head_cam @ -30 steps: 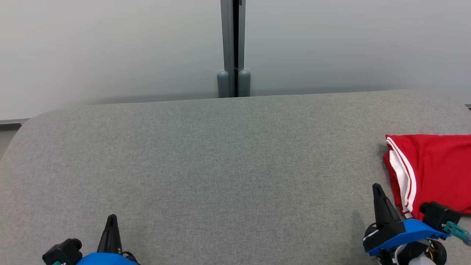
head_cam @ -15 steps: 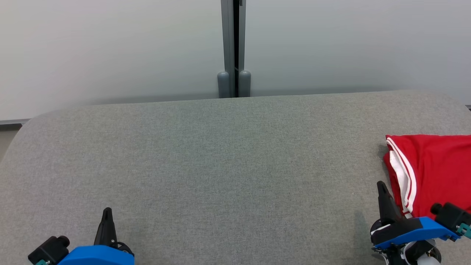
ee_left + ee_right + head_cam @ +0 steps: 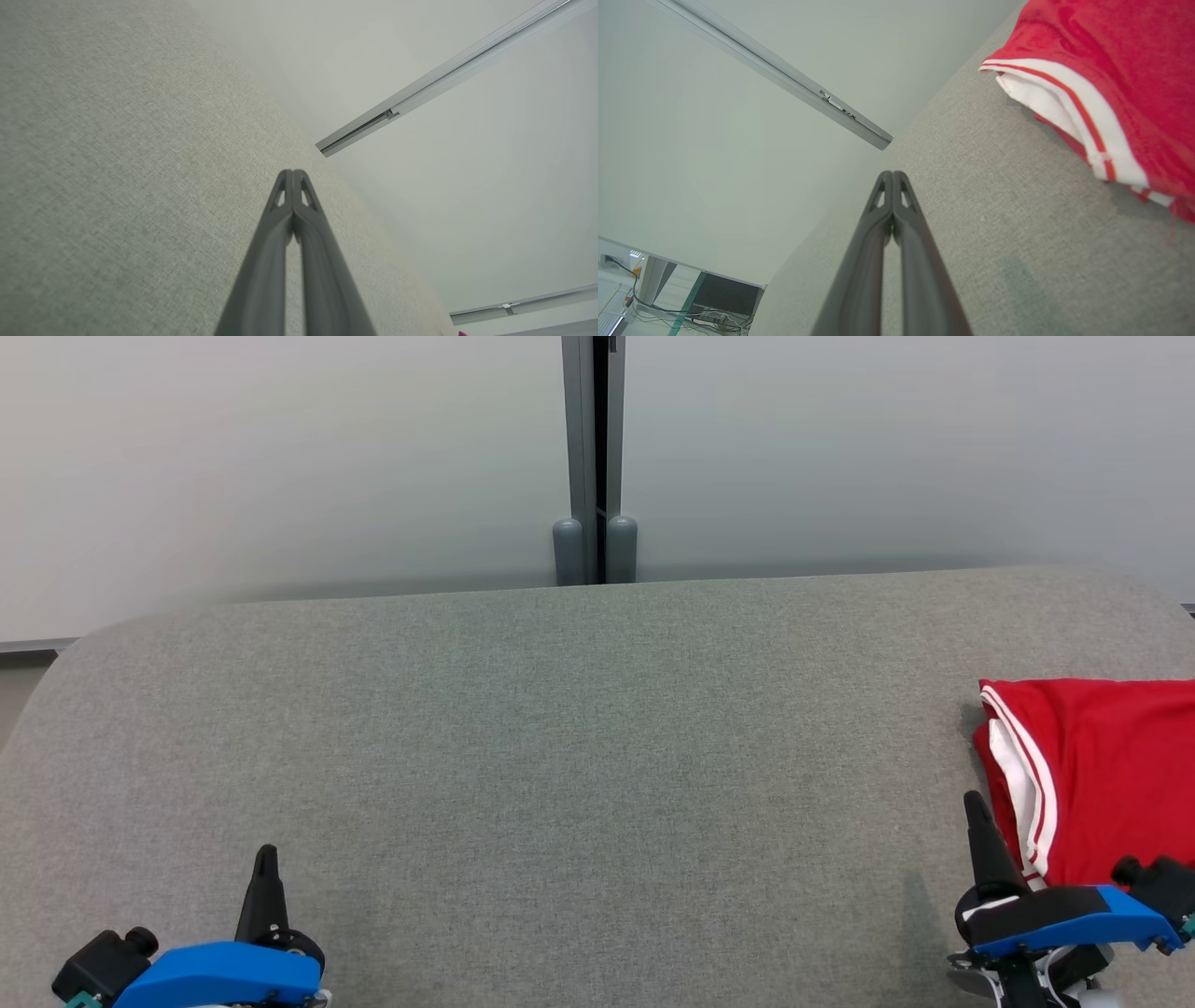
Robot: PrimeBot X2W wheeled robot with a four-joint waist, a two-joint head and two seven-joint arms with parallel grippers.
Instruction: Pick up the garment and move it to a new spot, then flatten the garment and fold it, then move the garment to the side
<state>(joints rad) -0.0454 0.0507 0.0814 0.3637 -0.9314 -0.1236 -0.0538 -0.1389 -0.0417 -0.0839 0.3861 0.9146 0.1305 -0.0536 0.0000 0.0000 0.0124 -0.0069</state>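
On the table, far right, garment (red, partly off-view)

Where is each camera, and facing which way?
Head view: on the head, facing forward and down at the grey table; left gripper lower left, right gripper lower right.
Left wrist view: on that wrist, along its shut fingers over the table toward the wall.
Right wrist view: on that wrist, along its shut fingers; red garment upper right.
Shared: garment, in head and right wrist views.

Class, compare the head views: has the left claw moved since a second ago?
Yes. The left claw has shifted left and slightly up the view, judged against the fixed grey post.
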